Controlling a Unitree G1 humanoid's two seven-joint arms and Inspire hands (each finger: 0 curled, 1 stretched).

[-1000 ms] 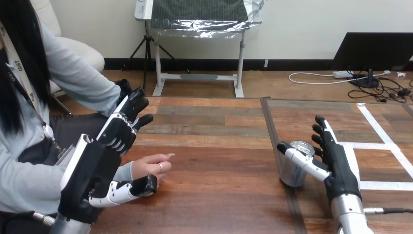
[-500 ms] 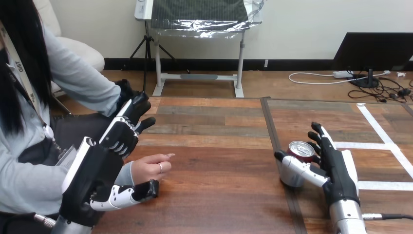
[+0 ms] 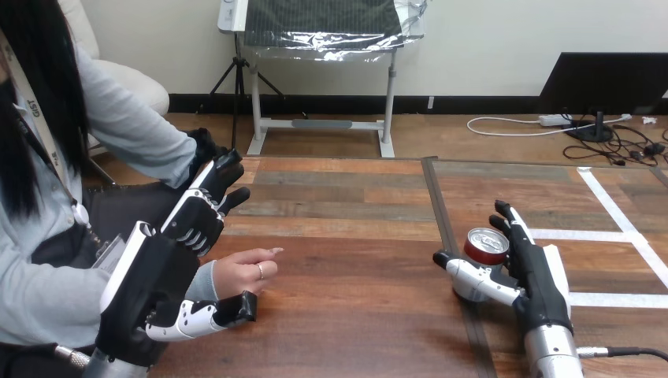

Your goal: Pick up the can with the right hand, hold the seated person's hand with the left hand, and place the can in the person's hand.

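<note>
The table (image 3: 346,236) is laid in brown wood planks of mixed lighter and darker tones, marked at its right part with white tape lines (image 3: 616,214). The can (image 3: 483,253) is coloured silver and red, with a silver lid. The left hand (image 3: 151,277) and the right hand (image 3: 540,274) are finished in black with white shells

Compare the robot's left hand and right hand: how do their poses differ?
The left hand flanks the person's hand, fingers above it, thumb on its near side; the right hand flanks the can, fingers at its right, thumb in front. The left hand is raised above the table; the right hand sits low. Both are open, grasping nothing.
</note>
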